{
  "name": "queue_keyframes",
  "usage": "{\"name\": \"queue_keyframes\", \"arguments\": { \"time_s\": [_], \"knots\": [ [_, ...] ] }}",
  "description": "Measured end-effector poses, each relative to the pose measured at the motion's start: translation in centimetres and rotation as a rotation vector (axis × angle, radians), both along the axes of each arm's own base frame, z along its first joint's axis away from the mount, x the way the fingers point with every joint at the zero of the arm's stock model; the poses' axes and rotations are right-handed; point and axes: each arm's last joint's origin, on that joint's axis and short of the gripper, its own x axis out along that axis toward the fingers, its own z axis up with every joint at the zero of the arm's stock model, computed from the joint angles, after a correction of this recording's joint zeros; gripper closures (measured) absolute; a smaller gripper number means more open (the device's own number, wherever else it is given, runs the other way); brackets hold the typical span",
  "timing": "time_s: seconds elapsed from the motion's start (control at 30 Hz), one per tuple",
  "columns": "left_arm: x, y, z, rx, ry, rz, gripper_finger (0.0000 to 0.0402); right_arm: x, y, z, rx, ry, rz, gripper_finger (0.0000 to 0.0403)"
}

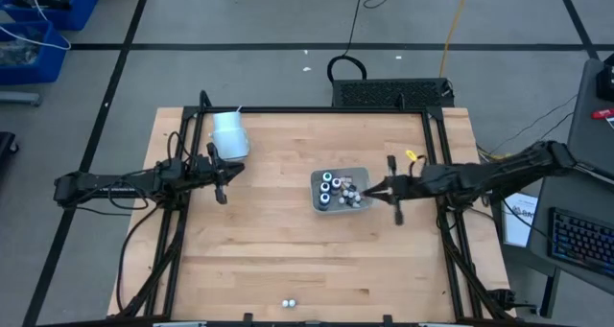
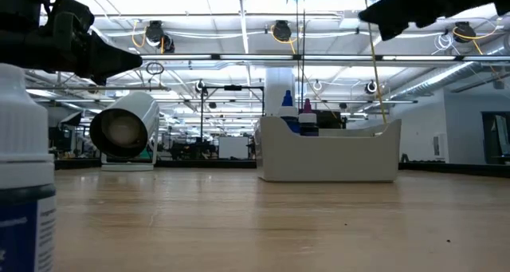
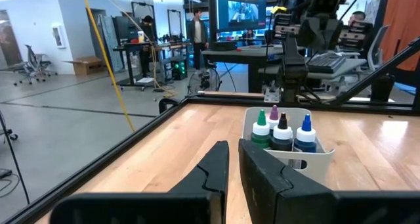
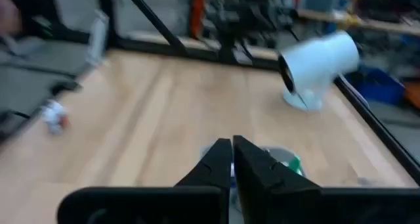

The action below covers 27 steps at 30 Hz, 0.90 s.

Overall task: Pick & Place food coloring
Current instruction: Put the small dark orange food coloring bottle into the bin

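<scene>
1. Currently, the left claw (image 1: 222, 178) hangs over the left part of the table (image 1: 259, 260), its fingers (image 3: 216, 168) drawn nearly together and holding nothing.
2. Just behind it, a pale lamp stands on its base near the table's far left edge.
3. At the table's centre, a grey tray (image 1: 318, 201) holds the food coloring (image 1: 338, 188): 4 dark bottles with white caps, plus smaller whitish ones beside them.
4. Near the front edge, 2 small whitish bottles (image 1: 289, 302) lie on the bare wood, well apart from the tray.
5. Immediately right of the tray, the right claw (image 1: 369, 191) hangs high above its right rim, clenched with nothing gripped.
</scene>
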Motion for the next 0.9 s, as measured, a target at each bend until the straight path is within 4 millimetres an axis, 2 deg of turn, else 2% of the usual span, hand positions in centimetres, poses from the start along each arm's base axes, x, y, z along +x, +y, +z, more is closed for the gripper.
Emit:
{"name": "queue_keyframes", "arguments": {
  "time_s": [0.2,0.43,0.63,0.9],
  "knots": [
    [0.0,0.0,0.0,0.003,0.001,0.0,0.0357,-3.5,-0.9,-1.3,0.028,-0.114,0.042,0.0401],
    [0.0,0.0,0.0,0.007,0.002,0.002,0.0357,-6.0,-1.8,-3.8,0.09,-0.269,0.008,0.0402],
    [0.0,0.0,0.0,0.008,0.002,0.003,0.0357,-7.1,-1.9,-5.3,0.114,-0.301,0.006,0.0403],
    [0.0,0.0,0.0,0.006,0.002,0.002,0.0357,-7.4,-2.0,-6.8,0.098,-0.293,0.009,0.0403]
  ]
}}
